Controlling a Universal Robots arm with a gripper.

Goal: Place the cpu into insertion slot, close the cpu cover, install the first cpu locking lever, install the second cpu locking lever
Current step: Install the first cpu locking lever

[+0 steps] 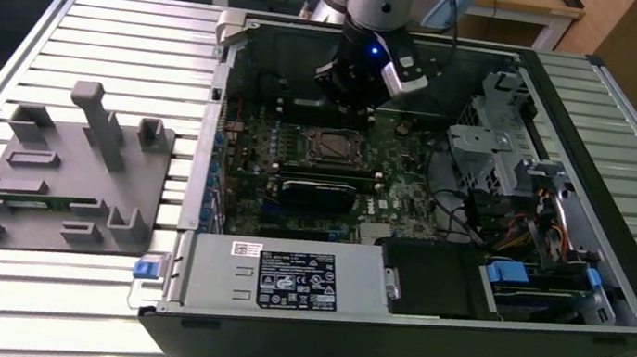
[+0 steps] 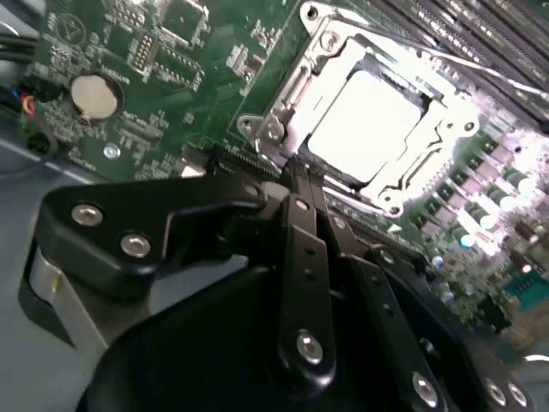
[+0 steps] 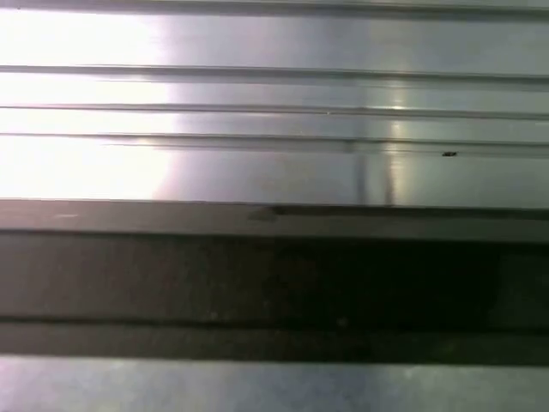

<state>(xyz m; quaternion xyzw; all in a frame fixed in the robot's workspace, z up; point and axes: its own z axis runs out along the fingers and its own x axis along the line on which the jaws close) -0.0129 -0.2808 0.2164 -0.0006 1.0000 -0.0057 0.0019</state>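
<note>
In the exterior view my gripper (image 1: pixel 347 108) hangs inside the open computer case, just above the far edge of the insertion slot (image 1: pixel 333 148) on the green board. In the second wrist view the cpu (image 2: pixel 364 120) lies in the slot, its silver top glaring in the light. The cpu cover (image 2: pixel 433 150), a metal frame, lies flat around the chip. My two black fingers are pressed together, and my gripper (image 2: pixel 300 172) is shut at the socket's rim beside a corner screw (image 2: pixel 273 135). Whether a locking lever is under the tips is hidden.
A black card (image 1: pixel 316 192) lies just in front of the socket, the power supply (image 1: pixel 279 281) nearer still. A drive cage and cables (image 1: pixel 497 157) fill the exterior view's right. A grey fixture plate (image 1: pixel 69 172) sits outside the case wall (image 1: pixel 213 126). A coin battery (image 2: pixel 93 96) lies on the board.
</note>
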